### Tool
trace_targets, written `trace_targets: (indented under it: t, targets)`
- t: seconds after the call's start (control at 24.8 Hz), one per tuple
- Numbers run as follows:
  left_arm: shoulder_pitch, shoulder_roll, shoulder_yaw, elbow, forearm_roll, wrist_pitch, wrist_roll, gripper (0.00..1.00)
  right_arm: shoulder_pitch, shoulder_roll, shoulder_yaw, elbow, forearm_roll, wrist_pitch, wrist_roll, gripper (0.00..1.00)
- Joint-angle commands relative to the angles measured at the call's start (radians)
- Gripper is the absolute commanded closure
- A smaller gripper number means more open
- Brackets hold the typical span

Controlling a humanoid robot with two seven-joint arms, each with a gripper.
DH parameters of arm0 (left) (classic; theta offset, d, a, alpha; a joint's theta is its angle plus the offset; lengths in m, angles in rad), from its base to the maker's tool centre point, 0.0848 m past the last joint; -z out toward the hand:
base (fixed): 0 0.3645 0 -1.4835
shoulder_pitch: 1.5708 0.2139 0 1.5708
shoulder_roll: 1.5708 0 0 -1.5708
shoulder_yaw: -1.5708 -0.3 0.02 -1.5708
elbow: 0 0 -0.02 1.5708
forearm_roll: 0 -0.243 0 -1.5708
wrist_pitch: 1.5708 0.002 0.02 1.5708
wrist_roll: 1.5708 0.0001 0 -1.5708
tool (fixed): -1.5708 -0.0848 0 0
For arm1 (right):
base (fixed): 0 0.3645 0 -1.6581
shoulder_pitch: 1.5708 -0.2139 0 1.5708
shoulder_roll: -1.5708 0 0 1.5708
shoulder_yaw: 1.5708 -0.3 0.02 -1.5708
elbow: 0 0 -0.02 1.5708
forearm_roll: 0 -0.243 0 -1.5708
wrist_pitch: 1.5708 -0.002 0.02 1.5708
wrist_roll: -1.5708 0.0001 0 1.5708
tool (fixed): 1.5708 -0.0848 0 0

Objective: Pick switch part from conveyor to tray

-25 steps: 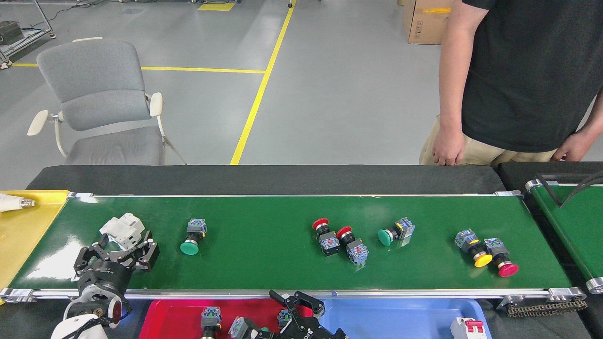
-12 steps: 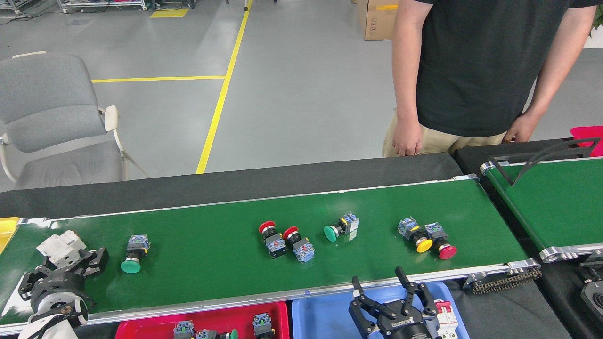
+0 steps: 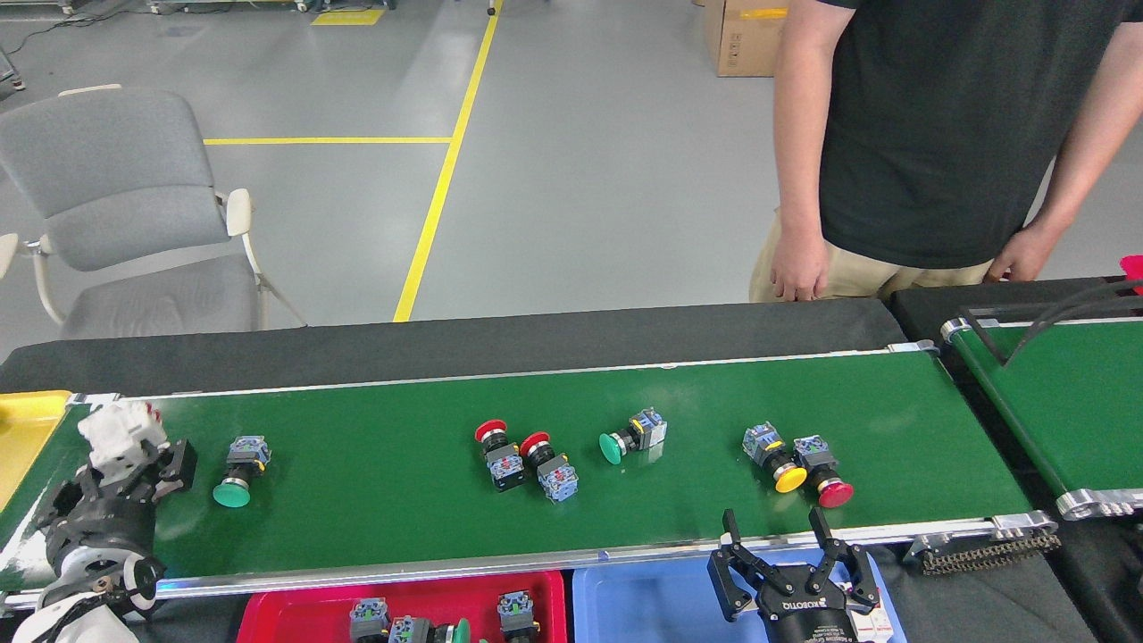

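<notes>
- Standing behind the far edge of the conveyor [image 3: 714, 393], near its right end: a person [image 3: 946, 134] in a dark shirt, arms hanging.
- Lying along the belt's middle strip: 6 switches, namely 1 green-capped switch [image 3: 239, 466] near the left end, 2 red-capped switches [image 3: 525, 460] touching at centre, a second green one [image 3: 632, 437] just right of them, and a yellow-and-red pair [image 3: 797, 466] toward the right end.
- Below the near edge: red tray [image 3: 268, 616] holding several switches, blue tray [image 3: 643, 598] beside it.
- Left gripper [image 3: 125, 464] at the belt's left end, jaws clamped around a white part [image 3: 120, 433].
- Right gripper [image 3: 777, 549] at the near edge over the blue tray, jaws spread wide, holding nothing.
</notes>
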Motion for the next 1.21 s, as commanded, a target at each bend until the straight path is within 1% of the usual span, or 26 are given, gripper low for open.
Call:
trace_targets:
  t: [0.0, 0.12, 0.24, 0.32, 0.4, 0.44, 0.48, 0.57, 0.65, 0.69, 0.73, 0.77, 0.81, 0.85, 0.89, 0.97, 1.05, 1.13, 1.17]
  targets:
    - [0.045, -0.03, -0.046, -0.125, 0.004, -0.14, 0.01, 0.86, -0.029, -0.005, 0.0, 0.01, 0.004, 0.023, 0.003, 0.0]
    - [0.229, -0.067, -0.178, -0.34, 0.006, -0.31, 0.004, 0.86, -0.067, -0.003, -0.001, 0.032, 0.004, 0.025, 0.02, 0.0]
    - [0.359, -0.102, -0.316, -0.465, 0.004, -0.41, 0.001, 0.85, -0.099, 0.0, 0.002, 0.06, 0.004, 0.025, 0.03, 0.0]
    - [0.405, -0.104, -0.423, -0.507, 0.0, -0.43, 0.001, 0.85, -0.118, 0.001, 0.003, 0.076, 0.004, 0.025, 0.031, 0.0]
    - [0.416, -0.097, -0.54, -0.524, -0.011, -0.43, 0.0, 0.84, -0.127, 0.003, 0.003, 0.093, 0.004, 0.028, 0.04, 0.0]
    - [0.417, -0.1, -0.613, -0.525, -0.025, -0.425, -0.002, 0.84, -0.13, 0.004, 0.003, 0.106, 0.004, 0.034, 0.048, 0.02]
    - [0.417, -0.104, -0.669, -0.524, -0.054, -0.422, -0.004, 0.84, -0.135, 0.004, 0.005, 0.118, 0.004, 0.04, 0.05, 0.1]
    - [0.417, -0.128, -0.726, -0.522, -0.125, -0.398, -0.004, 0.83, -0.145, -0.003, 0.005, 0.13, 0.002, 0.033, 0.051, 0.55]
    - [0.419, -0.17, -0.749, -0.519, -0.191, -0.369, -0.004, 0.79, -0.162, -0.017, 0.022, 0.133, 0.001, 0.031, 0.056, 0.77]
    - [0.422, -0.183, -0.762, -0.519, -0.217, -0.367, -0.004, 0.76, -0.165, -0.028, 0.026, 0.133, -0.004, 0.031, 0.062, 0.84]
    - [0.425, -0.192, -0.787, -0.519, -0.238, -0.362, -0.004, 0.66, -0.167, -0.035, 0.028, 0.133, -0.005, 0.029, 0.066, 0.87]
    - [0.428, -0.199, -0.808, -0.519, -0.257, -0.358, -0.005, 0.53, -0.167, -0.037, 0.034, 0.135, -0.005, 0.029, 0.066, 0.89]
    - [0.431, -0.205, -0.827, -0.519, -0.272, -0.336, -0.005, 0.33, -0.168, -0.038, 0.038, 0.136, -0.005, 0.029, 0.066, 0.93]
    - [0.437, -0.206, -0.842, -0.521, -0.286, -0.295, -0.004, 0.11, -0.168, -0.04, 0.04, 0.138, -0.005, 0.029, 0.066, 0.96]
    - [0.445, -0.208, -0.854, -0.521, -0.289, -0.25, -0.002, 0.02, -0.168, -0.042, 0.04, 0.135, -0.005, 0.029, 0.065, 0.97]
    - [0.451, -0.203, -0.88, -0.521, -0.289, -0.204, -0.002, 0.01, -0.168, -0.04, 0.04, 0.121, -0.005, 0.025, 0.063, 0.98]
    - [0.457, -0.203, -0.88, -0.521, -0.287, -0.2, -0.002, 0.01, -0.165, -0.045, 0.037, 0.093, -0.007, 0.01, 0.06, 0.98]
    - [0.468, -0.203, -0.874, -0.521, -0.287, -0.197, 0.0, 0.01, -0.161, -0.077, 0.022, 0.053, -0.025, 0.002, 0.059, 0.98]
    - [0.468, -0.205, -0.871, -0.521, -0.287, -0.191, 0.001, 0.01, -0.155, -0.101, 0.012, 0.03, -0.056, 0.002, 0.057, 0.98]
